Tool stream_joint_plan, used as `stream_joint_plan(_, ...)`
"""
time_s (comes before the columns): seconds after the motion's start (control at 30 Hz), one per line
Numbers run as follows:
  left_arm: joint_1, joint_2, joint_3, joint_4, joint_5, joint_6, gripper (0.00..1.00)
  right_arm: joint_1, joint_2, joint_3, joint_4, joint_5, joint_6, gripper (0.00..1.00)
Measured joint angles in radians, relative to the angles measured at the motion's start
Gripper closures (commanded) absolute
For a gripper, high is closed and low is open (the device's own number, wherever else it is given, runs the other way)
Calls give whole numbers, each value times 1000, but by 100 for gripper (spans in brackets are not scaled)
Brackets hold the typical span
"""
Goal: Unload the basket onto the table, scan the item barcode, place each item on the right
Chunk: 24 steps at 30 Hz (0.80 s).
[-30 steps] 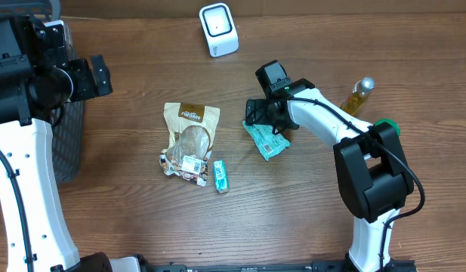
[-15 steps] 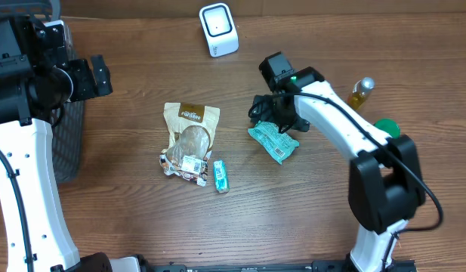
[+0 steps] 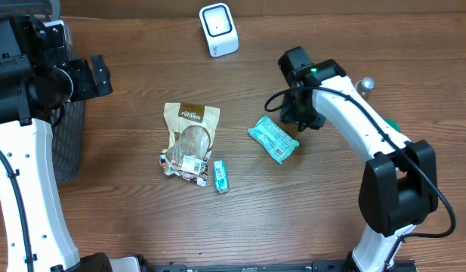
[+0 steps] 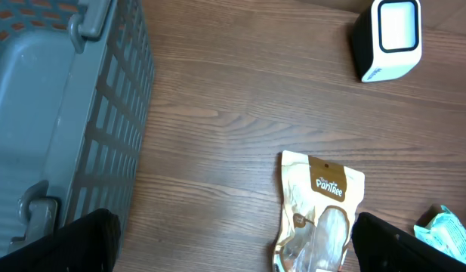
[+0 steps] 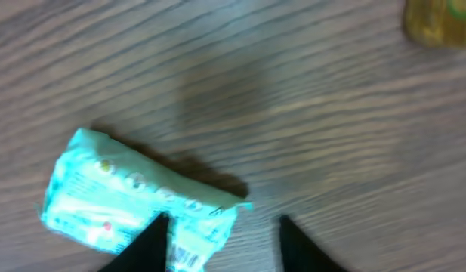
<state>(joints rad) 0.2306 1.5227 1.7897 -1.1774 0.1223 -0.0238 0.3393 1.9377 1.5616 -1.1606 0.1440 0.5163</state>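
Teal packet flat on the bench, right of centre, nudged slightly rightward since a second ago. Right pincer, over it then, now beside it toward the far-right corner, half-closed, empty. Left pincer spread wide, empty, by the grey basket at the left edge, contents unclear. Scanner at the far edge.

bright even light, soft shadow by teal packet, rt wrist pic blurry, other 2 sharp.

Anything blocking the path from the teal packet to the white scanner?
Nothing visible does: only bare table lies between the teal packet and the white scanner. The brown pouch lies off to one side of that line.
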Motion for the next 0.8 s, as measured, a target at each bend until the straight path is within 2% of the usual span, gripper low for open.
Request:
stream_joint_plan(0.1, 0, 0, 0, 0, 0, 0, 1, -21, 0, 0, 8, 5, -10, 85)
stream_joint_plan(0.3, 0, 0, 0, 0, 0, 0, 0, -45, 1, 0, 57, 13, -46, 89)
stream_joint_plan(0.6, 0, 0, 0, 0, 0, 0, 0, -45, 33, 0, 69, 14, -72, 89)
stream_joint_plan(0.8, 0, 0, 0, 0, 0, 0, 1, -45, 129, 0, 55, 5, -73, 88)
